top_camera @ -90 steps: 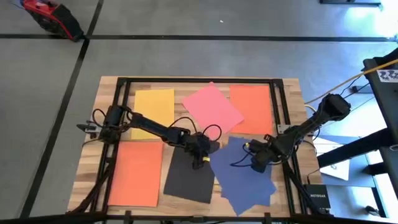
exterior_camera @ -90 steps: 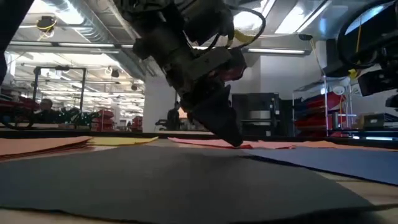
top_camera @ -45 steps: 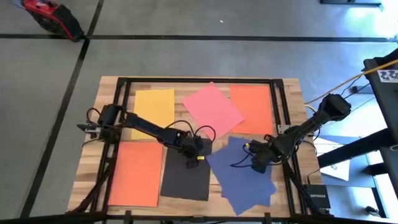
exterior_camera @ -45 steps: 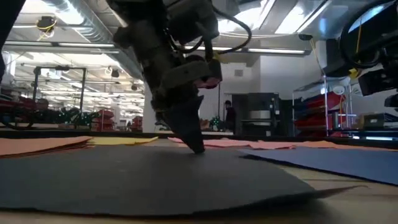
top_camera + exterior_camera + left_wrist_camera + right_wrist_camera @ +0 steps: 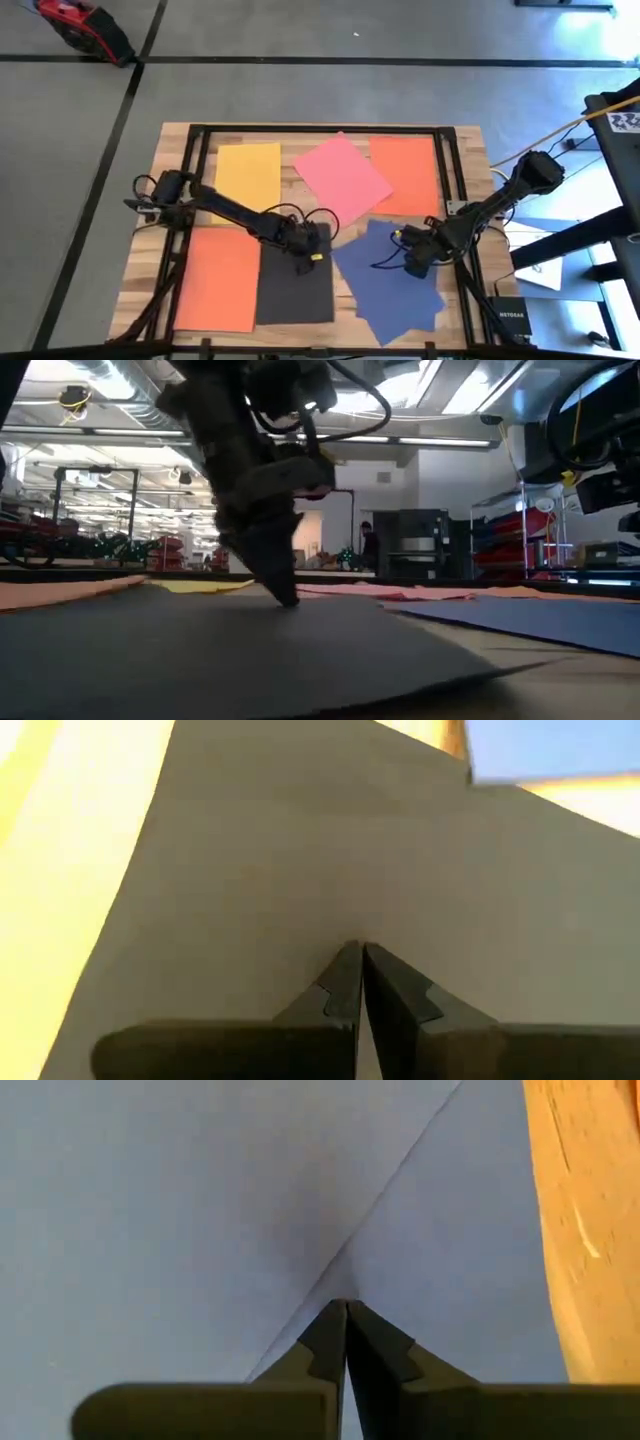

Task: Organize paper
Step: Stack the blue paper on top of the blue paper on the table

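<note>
A black sheet of paper [image 5: 295,285] lies flat near the table's front, beside an orange sheet [image 5: 217,278]. My left gripper [image 5: 306,258] is shut, tips down on the black sheet [image 5: 250,660]. Two dark blue sheets [image 5: 390,280] overlap at the front right, and my right gripper [image 5: 409,264] is shut with its tips on them. Farther back lie a yellow sheet [image 5: 248,172], a pink sheet [image 5: 342,172] and another orange sheet [image 5: 405,175]; the pink one overlaps that orange one. My left gripper presses its shut fingertips [image 5: 345,970] down on the black sheet's top face [image 5: 350,925], in its far half toward the right edge. The fingers slant down from the table's left. The sheet lies flat on the table. My right gripper presses its shut fingertips [image 5: 335,1330] on the dark blue paper [image 5: 330,1280], right at the slanting edge where one blue sheet overlaps the other. The fingers slant down from the table's right. Both sheets lie flat.
A black metal frame [image 5: 320,128] runs round the tabletop. Bare wood [image 5: 345,310] shows between the black and the blue sheets and along the right edge [image 5: 590,1230]. A small dark box [image 5: 507,320] sits at the front right corner.
My left gripper has slid toward the table's left edge with its shut tips on the black sheet. The sheet has slid along with it and turned, off the blue paper, and now lies square beside the near orange sheet.
</note>
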